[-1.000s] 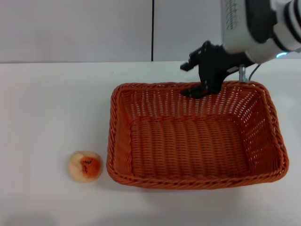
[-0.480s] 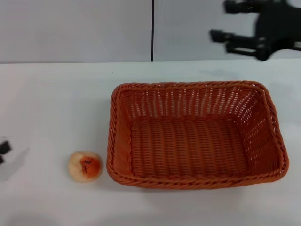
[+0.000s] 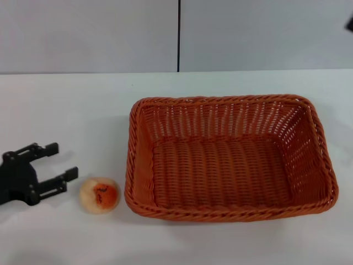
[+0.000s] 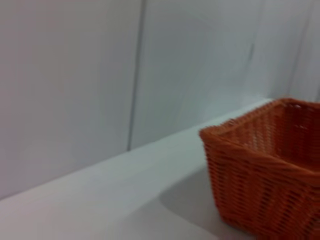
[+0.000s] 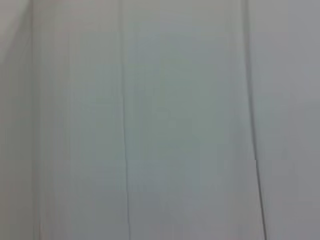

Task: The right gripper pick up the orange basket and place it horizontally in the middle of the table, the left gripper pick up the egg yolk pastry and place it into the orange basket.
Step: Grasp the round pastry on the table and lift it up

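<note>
The orange basket [image 3: 229,157] lies lengthwise across the middle of the white table [image 3: 66,110], with nothing inside it. Its corner also shows at the lower right of the left wrist view [image 4: 265,170]. The egg yolk pastry [image 3: 100,194] rests on the table just left of the basket's front left corner. My left gripper [image 3: 62,161] stands open at the left edge, its fingers pointing toward the pastry and a short gap away from it. Only a dark sliver of the right arm shows at the head view's top right edge; the right gripper itself is out of view.
A grey panelled wall [image 3: 176,33] with a dark vertical seam runs behind the table. The right wrist view shows only that wall [image 5: 160,120].
The right gripper has let go of the basket's far rim and risen out of view at the top right. The left gripper has come in from the left toward the pastry.
</note>
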Robot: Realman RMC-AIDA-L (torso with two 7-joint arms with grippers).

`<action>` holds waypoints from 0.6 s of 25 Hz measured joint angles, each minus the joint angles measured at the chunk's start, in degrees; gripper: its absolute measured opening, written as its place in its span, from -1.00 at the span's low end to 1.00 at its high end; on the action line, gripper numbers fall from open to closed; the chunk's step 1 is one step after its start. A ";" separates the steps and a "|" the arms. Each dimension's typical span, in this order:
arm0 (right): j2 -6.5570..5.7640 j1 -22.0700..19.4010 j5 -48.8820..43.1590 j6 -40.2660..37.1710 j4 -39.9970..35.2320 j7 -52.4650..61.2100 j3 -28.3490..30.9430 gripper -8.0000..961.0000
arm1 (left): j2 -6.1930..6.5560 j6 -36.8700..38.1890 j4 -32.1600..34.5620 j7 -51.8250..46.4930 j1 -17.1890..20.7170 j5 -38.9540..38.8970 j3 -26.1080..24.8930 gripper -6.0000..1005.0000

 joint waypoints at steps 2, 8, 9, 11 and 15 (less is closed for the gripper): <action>-0.06 0.46 1.47 4.53 3.76 -0.04 3.52 0.27 | -0.03 -0.22 -0.23 0.09 0.02 0.00 1.76 0.49; -0.05 0.91 1.66 7.12 6.33 -0.08 5.26 0.27 | 0.06 -0.18 -0.50 -1.71 1.05 0.60 6.09 0.48; -0.05 0.91 1.66 7.12 6.33 -0.08 5.26 0.27 | 0.06 -0.18 -0.50 -1.71 1.05 0.60 6.09 0.48; -0.06 1.22 1.70 7.56 6.67 -0.10 5.29 0.27 | 0.00 -0.60 -1.42 -1.62 1.28 1.22 6.84 0.48; -0.15 1.79 1.76 7.72 7.12 -0.12 5.33 0.27 | 0.02 -2.42 -3.77 -1.16 1.35 2.40 7.53 0.45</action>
